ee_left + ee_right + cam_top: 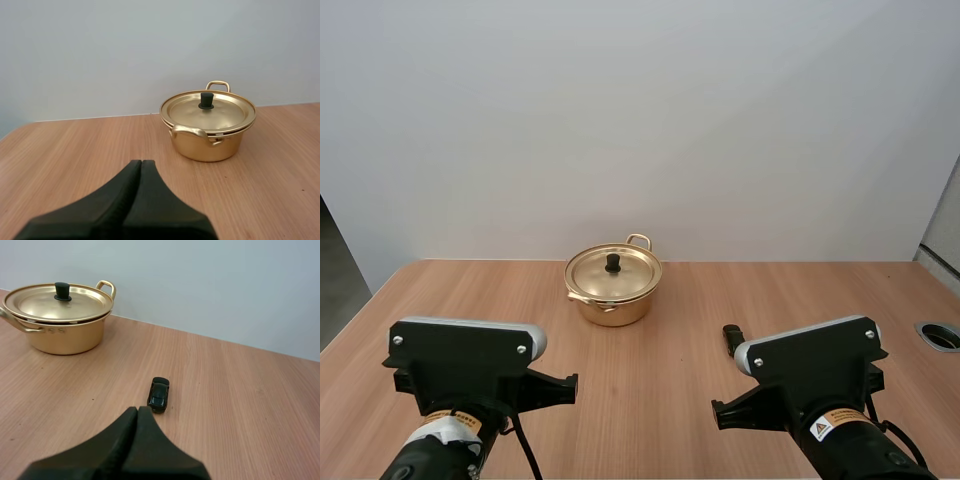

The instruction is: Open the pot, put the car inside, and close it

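Note:
A gold pot [613,290] stands at the middle back of the wooden table, its lid [613,270] on with a black knob on top. The pot [207,131] lies ahead of my left gripper [141,163], whose fingers lie together as one dark wedge. A small black toy car [159,394] rests on the table just past my right gripper [137,410], which is shut on nothing. The car [731,337] peeks out beside my right arm. The pot [59,322] stands well beyond the car.
A round metal grommet [942,335] is set into the table at the far right edge. Bare wood lies between the arms and the pot. A white wall stands behind the table.

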Robot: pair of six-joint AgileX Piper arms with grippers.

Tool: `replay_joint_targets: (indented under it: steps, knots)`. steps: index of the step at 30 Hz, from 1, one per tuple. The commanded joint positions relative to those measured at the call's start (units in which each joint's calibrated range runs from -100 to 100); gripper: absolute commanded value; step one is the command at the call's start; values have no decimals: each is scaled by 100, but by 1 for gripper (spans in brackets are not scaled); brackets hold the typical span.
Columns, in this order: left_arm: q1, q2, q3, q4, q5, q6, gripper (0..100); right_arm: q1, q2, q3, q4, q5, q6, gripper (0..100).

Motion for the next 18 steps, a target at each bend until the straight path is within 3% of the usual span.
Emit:
replay_joint_targets:
  steps: [1, 5, 10, 14, 18]
  knots:
    - [-3, 0, 0, -5, 5, -3, 0, 2, 0, 0, -23, -2, 0, 0]
    - [-3, 0, 0, 8, -510, 284, 0, 2, 0, 0, -94, -915, -78, 0]
    - [-3, 59, -157, 46, -905, 620, 0, 2, 367, -505, 6, -935, 1, 0]
    - [-3, 860, -859, 35, -867, 694, 0, -70, 1368, -1398, 70, -853, 48, 0]
    - [-3, 2384, -1877, -6, 465, 560, 0, -244, 2703, -2399, 58, -265, 769, 0]
